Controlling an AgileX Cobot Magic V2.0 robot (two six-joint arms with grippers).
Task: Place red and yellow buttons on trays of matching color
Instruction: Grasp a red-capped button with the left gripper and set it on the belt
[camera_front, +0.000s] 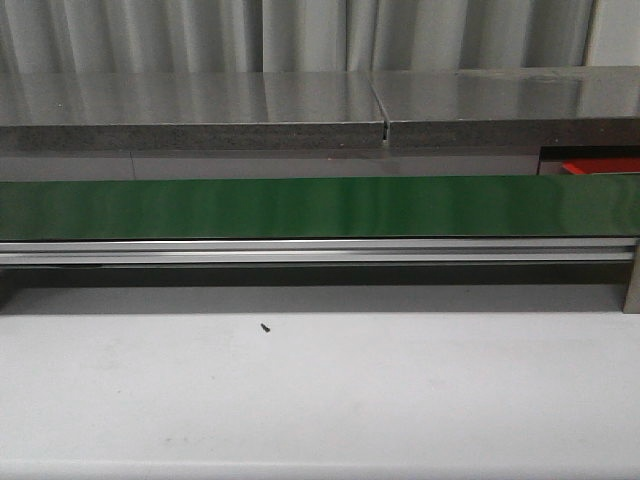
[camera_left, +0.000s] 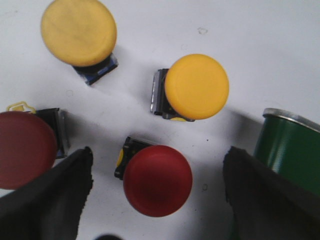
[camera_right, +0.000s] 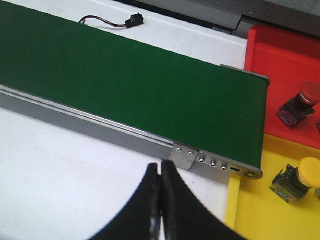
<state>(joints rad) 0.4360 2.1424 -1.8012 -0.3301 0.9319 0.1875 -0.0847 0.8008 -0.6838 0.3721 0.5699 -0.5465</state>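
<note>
Red button sits between spread left gripper fingers.
Right gripper clenched empty; green belt ahead, no legible labels.

Neither arm appears in the front view. In the left wrist view, the left gripper stands wide open, its 2 dark fingers entering from the lower left and lower right corners of the frame with a broad gap between them. In the right wrist view, the right gripper is closed with nothing between the jaws: its 2 black fingers rise from the bottom centre of the frame and meet along a thin vertical seam.
</note>
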